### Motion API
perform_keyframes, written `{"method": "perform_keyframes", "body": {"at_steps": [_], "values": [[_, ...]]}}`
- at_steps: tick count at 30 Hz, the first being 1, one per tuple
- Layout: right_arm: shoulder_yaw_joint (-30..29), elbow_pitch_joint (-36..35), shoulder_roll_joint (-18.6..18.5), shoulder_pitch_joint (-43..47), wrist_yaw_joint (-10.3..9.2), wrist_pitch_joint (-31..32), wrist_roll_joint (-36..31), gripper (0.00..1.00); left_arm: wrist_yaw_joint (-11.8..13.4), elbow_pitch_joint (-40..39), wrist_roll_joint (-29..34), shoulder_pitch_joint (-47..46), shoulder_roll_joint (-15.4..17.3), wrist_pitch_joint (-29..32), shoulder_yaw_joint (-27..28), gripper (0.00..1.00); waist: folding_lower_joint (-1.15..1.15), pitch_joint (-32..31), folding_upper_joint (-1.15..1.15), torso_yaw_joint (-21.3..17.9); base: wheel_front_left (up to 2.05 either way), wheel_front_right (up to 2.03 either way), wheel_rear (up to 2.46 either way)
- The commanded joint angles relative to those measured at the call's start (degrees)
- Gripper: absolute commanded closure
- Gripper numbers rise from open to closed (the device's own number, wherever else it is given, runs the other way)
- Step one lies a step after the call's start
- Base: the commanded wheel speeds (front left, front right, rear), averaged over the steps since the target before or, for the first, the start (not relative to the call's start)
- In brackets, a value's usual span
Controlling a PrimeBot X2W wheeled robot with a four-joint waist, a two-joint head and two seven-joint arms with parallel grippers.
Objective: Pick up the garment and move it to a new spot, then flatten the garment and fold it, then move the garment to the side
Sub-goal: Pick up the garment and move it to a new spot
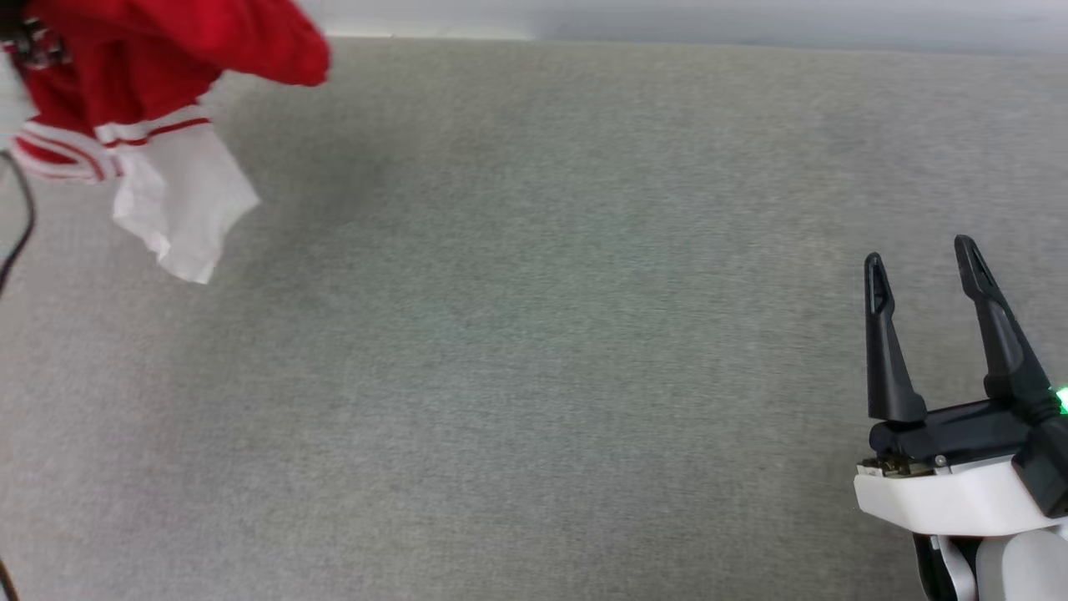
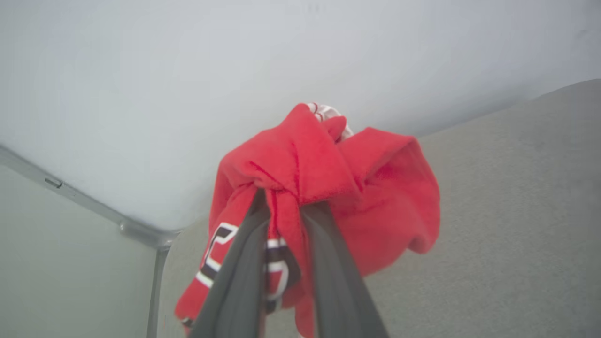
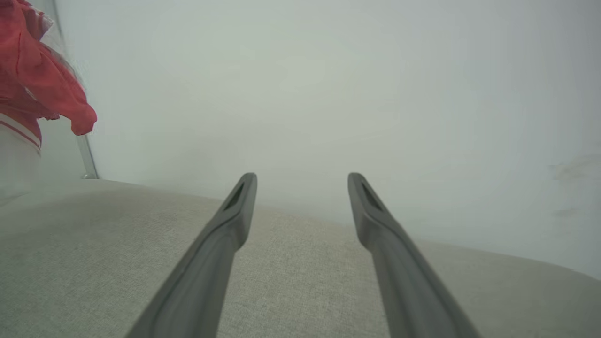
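The garment (image 1: 125, 75), a red shirt with a white sleeve and red-and-white striped trim, hangs bunched in the air at the head view's top left, above the grey cloth surface (image 1: 534, 334). In the left wrist view my left gripper (image 2: 286, 202) is shut on a fold of the red garment (image 2: 328, 188), which drapes over both fingers; black, white-edged lettering shows low down. My right gripper (image 1: 918, 259) stands open with nothing in it at the lower right, far from the garment. The right wrist view shows its spread fingers (image 3: 235, 216) and the hanging garment (image 3: 37, 89) at far left.
The grey cloth surface spreads across the whole work area, ending at a pale wall (image 1: 667, 17) along the back. A dark cable (image 1: 21, 225) hangs at the left edge. A metal frame edge (image 2: 94, 206) runs by the wall's corner.
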Motion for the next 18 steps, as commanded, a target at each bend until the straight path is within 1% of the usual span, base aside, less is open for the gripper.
{"method": "perform_keyframes", "body": {"at_steps": [1,6,11,18], "values": [[-0.11,0.09,0.17,0.41,-0.04,-0.11,0.77,0.00,0.02,-0.96,-0.20,-1.11,-0.73,0.08,-0.51,1.00,0.01,-1.68,0.00,-2.18,0.00,0.00,0.00],[0.06,0.82,0.18,0.79,-0.03,-0.11,1.80,0.00,0.02,-4.37,1.07,-3.32,-2.97,0.40,-3.34,1.00,0.01,-3.09,0.00,-5.97,0.00,0.00,0.00],[-0.08,1.41,0.18,1.10,-0.03,-0.11,2.97,0.00,0.02,-7.01,2.04,-4.27,-6.02,0.18,-6.53,1.00,0.01,-4.21,0.00,-9.87,0.00,0.00,0.00],[-0.33,1.93,0.17,1.38,-0.03,-0.11,4.15,0.00,0.02,-9.86,2.17,-0.93,-11.03,-0.82,-11.58,1.00,0.01,-4.51,0.00,-14.42,0.00,0.00,0.00]]}}
